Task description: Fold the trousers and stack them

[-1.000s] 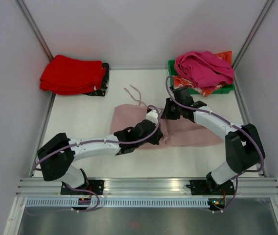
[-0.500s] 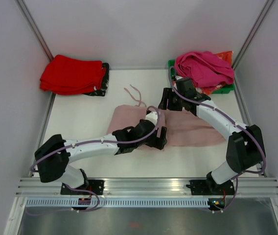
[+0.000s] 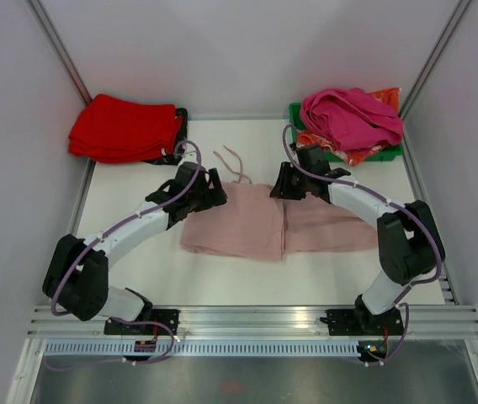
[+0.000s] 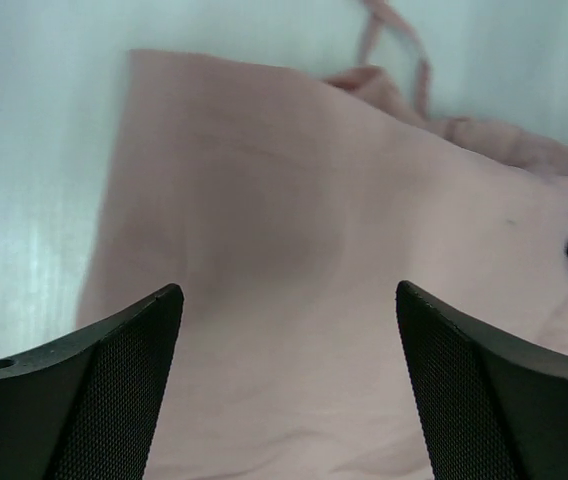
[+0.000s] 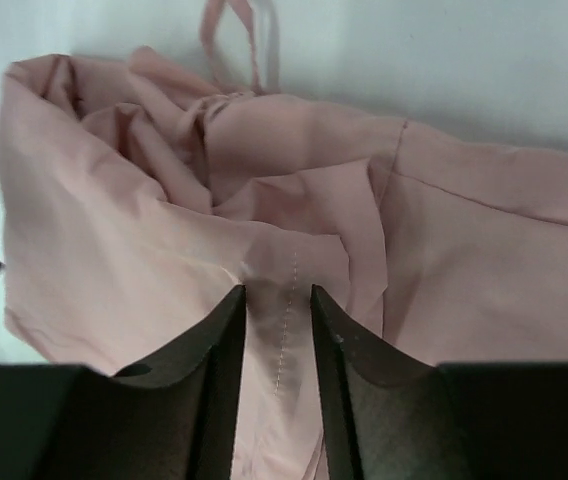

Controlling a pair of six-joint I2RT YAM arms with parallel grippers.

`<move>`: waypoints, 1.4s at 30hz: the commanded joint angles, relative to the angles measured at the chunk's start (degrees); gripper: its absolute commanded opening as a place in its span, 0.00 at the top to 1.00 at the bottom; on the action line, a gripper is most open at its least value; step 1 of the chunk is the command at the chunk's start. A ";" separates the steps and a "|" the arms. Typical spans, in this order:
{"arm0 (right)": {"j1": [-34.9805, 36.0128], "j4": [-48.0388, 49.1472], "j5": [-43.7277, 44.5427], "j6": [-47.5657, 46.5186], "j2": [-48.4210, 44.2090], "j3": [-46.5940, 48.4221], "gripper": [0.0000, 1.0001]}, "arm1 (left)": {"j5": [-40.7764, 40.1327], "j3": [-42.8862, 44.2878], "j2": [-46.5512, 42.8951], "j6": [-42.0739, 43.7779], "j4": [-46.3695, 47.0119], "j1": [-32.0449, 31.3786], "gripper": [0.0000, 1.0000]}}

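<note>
Pale pink trousers (image 3: 256,223) lay partly folded at the centre of the counter (image 3: 138,202), the left hand (image 3: 212,190) released above their ten o'clock corner, the right hand (image 5: 277,295) half-clenched at twelve o'clock, grip impossible to tell; the next fold probably needed both hands pinching an edge.

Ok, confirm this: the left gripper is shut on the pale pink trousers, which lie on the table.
Not shut: the left wrist view shows the left gripper open, fingers wide apart above the pale pink trousers, which lie on the table.
</note>
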 commanded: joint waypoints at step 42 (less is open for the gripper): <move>8.05 2.45 1.11 -1.39 7.63 4.24 0.59 | 14.19 -21.70 -9.89 2.27 1.89 13.20 0.02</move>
